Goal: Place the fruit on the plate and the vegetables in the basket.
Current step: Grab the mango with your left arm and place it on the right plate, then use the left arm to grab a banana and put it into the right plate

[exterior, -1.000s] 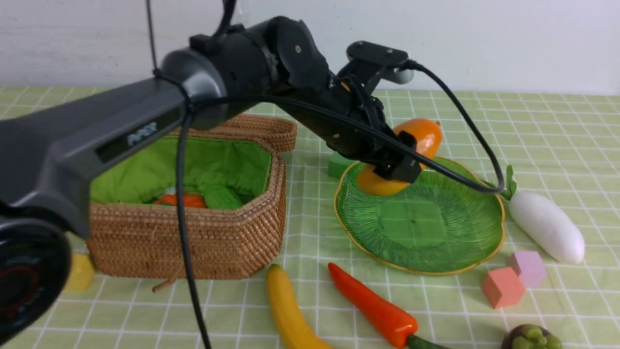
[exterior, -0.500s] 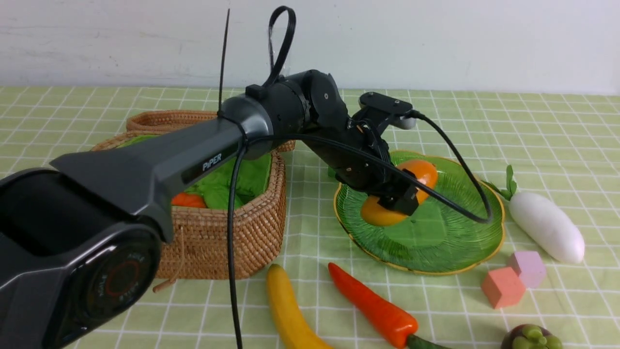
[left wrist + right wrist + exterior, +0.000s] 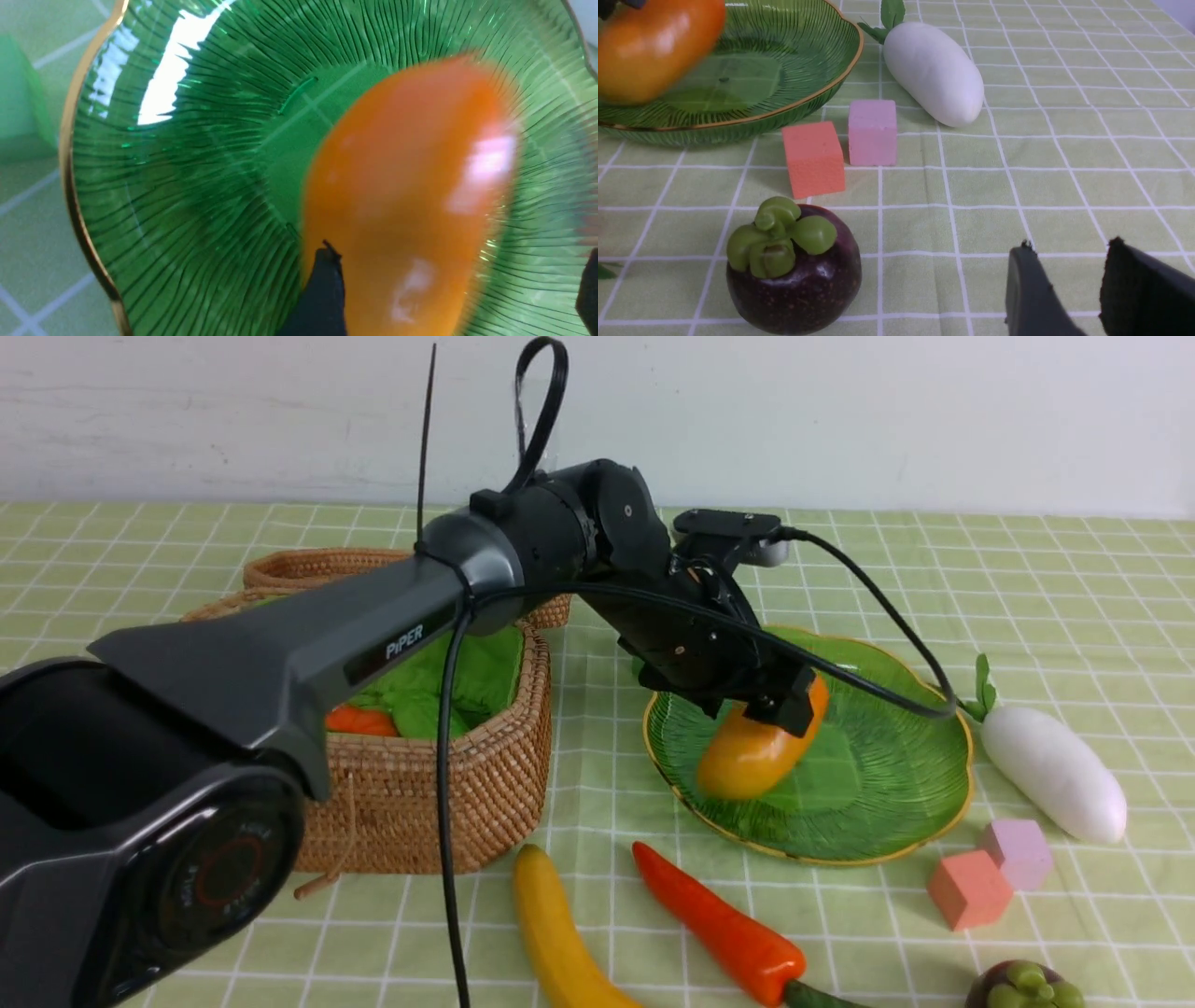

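Observation:
The orange mango [image 3: 747, 758] lies tilted and blurred in the green glass plate [image 3: 887, 784], under my left gripper [image 3: 784, 705]. In the left wrist view the jaws stand wide apart [image 3: 460, 261]; the mango [image 3: 402, 200] touches one finger only, over the plate [image 3: 163, 186]. The banana [image 3: 560, 933], chili [image 3: 724, 924] and mangosteen [image 3: 1022, 987] lie on the cloth in front. The white radish [image 3: 1050, 770] lies right of the plate. An orange-red piece [image 3: 359, 721] sits in the wicker basket [image 3: 439, 784]. My right gripper [image 3: 1069, 245] is open and empty near the mangosteen [image 3: 794, 270]. The gourd is hidden.
A salmon cube [image 3: 968, 889] and a pink cube [image 3: 1019, 851] sit between the plate and the mangosteen. A green cube [image 3: 23, 102] lies beside the plate's far rim. The basket's lid [image 3: 327, 565] hangs open behind it. The left arm reaches over the basket.
My left gripper lowered the mango from above the plate's far rim into the plate, then opened; the mango has slid free toward the plate's near left side.

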`<state>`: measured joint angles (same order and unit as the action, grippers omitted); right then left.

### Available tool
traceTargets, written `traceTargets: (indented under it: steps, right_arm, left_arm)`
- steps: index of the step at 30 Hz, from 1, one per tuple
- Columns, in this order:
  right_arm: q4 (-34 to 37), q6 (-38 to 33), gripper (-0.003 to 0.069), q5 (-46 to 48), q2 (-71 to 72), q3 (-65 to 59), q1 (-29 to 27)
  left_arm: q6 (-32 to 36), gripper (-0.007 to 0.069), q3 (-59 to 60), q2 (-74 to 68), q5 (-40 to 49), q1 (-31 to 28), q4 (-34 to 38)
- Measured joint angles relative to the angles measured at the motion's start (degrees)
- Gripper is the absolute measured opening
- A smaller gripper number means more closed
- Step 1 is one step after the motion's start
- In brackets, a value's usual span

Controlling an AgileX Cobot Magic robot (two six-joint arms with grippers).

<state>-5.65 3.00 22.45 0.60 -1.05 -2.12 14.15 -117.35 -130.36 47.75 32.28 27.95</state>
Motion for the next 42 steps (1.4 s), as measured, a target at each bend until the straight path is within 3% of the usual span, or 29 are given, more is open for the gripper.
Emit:
traceTargets:
  steps: [10, 16, 23, 29, 34, 42]
  right_arm:
    - [0.0, 0.1, 0.0242, 0.0, 0.0, 0.0, 0.0]
    - [0.0, 0.1, 0.0242, 0.0, 0.0, 0.0, 0.0]
    - [0.0, 0.1, 0.0242, 0.0, 0.0, 0.0, 0.0]
    - [0.0, 0.1, 0.0242, 0.0, 0.0, 0.0, 0.0]
    - [0.0, 0.1, 0.0242, 0.0, 0.0, 0.0, 0.0]
    - [0.0, 0.1, 0.0242, 0.0, 0.0, 0.0, 0.0]
  left_arm:
    - [-1.8, 0.0645, -1.0, 4.7, 9.5, 0.0, -6.1]
    - [-3.8, 0.0569, -1.6, 12.6, 20.9, 0.0, -10.6]
    - [-11.6, 0.0475, 1.6, 24.2, 23.2, 0.0, -13.1]
    - [-18.0, 0.0415, 15.8, 36.8, 23.2, 0.0, -15.8]
    - [-23.7, 0.0409, 33.1, 44.7, 23.2, 0.0, -17.6]
    - [-30.9, 0.0409, 50.6, 53.6, 22.4, 0.0, -17.8]
